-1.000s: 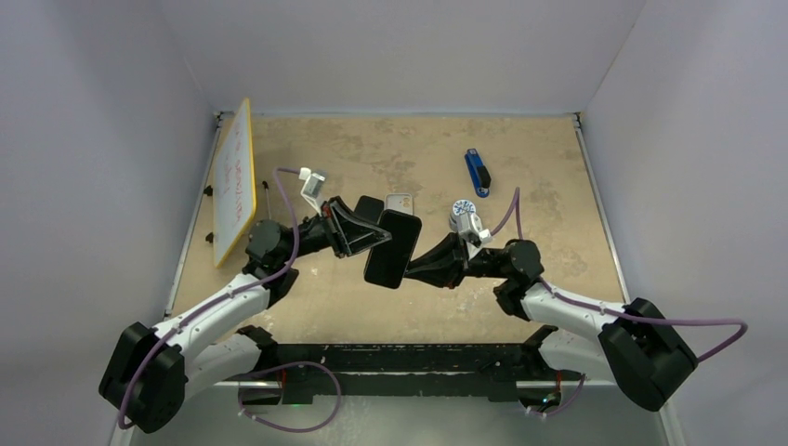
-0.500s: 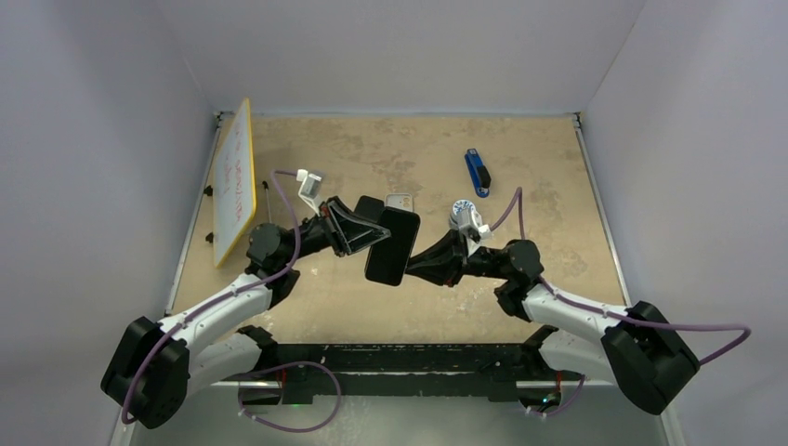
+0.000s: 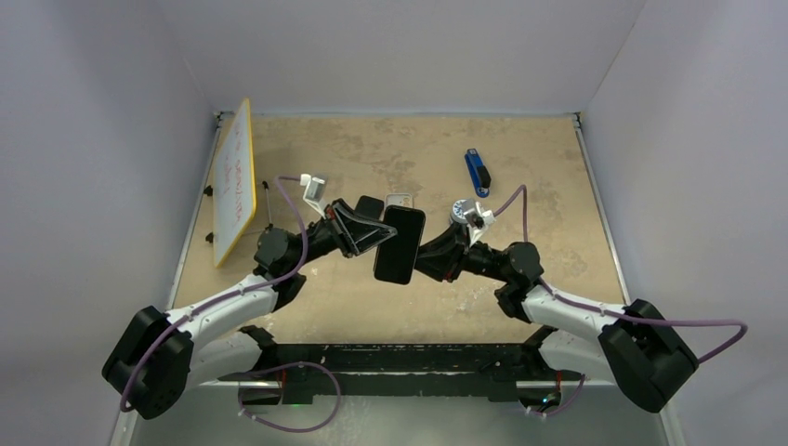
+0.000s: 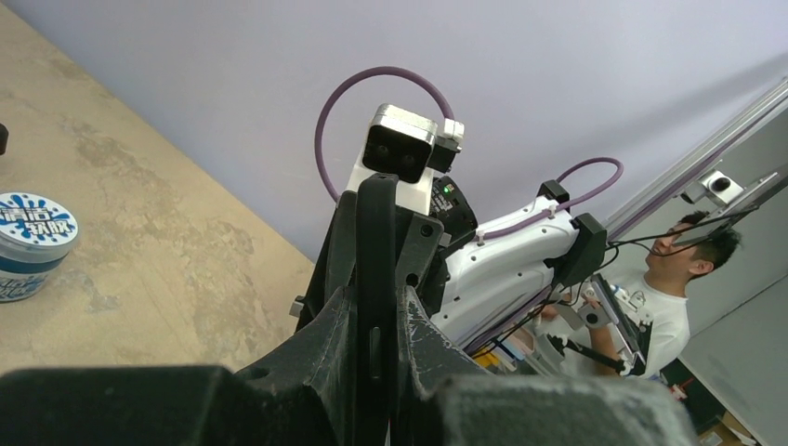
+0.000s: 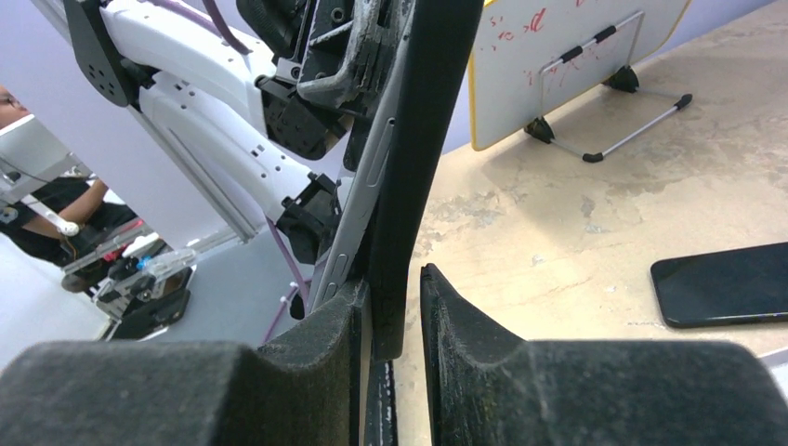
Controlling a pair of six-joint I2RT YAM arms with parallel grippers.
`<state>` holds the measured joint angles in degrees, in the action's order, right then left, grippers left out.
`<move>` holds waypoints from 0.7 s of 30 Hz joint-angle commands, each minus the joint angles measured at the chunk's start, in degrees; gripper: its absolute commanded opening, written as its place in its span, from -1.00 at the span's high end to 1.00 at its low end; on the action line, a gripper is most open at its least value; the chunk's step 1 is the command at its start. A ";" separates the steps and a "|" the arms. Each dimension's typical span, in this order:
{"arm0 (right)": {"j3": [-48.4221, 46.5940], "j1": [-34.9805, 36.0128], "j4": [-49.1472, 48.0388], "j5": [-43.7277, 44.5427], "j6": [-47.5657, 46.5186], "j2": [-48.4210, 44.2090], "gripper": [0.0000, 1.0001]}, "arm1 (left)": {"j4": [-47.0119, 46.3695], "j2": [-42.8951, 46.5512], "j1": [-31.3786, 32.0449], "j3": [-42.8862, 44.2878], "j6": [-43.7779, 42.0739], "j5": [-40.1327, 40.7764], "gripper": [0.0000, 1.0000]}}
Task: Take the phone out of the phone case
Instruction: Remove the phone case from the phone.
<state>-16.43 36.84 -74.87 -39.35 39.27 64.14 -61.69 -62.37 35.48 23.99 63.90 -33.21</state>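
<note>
A phone in a black case (image 3: 400, 244) hangs in the air above the table's middle, between my two grippers. My left gripper (image 3: 375, 236) is shut on its left side; in the left wrist view the fingers (image 4: 339, 339) clamp its thin black edge (image 4: 376, 242). My right gripper (image 3: 424, 253) is at its right side. In the right wrist view the black case (image 5: 423, 139) sits between the fingers (image 5: 455, 316), against the left one, with a narrow gap to the right one. The phone's grey edge (image 5: 367, 181) with its buttons shows just left of the case.
A second black phone (image 3: 369, 206) (image 5: 725, 283) and a small silver item (image 3: 400, 201) lie behind the held phone. A round tin (image 3: 462, 212) (image 4: 32, 243) stands by the right wrist, a blue object (image 3: 477, 172) further back. A whiteboard on a stand (image 3: 234, 181) (image 5: 558, 56) lines the left edge.
The cased phone has shifted a little to the right and stands more upright. My right gripper has moved up to its right edge. My left gripper followed, still holding.
</note>
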 commanded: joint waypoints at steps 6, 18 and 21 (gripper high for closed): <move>-1.92 -0.45 -8.35 5.85 4.58 1.28 0.48 | 9.90 -2.14 4.33 -0.01 -3.67 0.71 1.00; 7.85 -0.45 -2.82 13.23 8.95 -0.65 0.93 | 27.85 -6.41 5.22 2.95 -10.45 10.63 0.75; 9.64 -0.45 -1.41 14.56 9.57 -0.60 1.00 | 31.02 -7.32 5.27 3.58 -12.15 13.18 0.47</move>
<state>-7.07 36.36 -71.26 -30.11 47.62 65.69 -41.74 -68.03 40.34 26.37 57.17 -23.73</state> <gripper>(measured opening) 0.146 0.208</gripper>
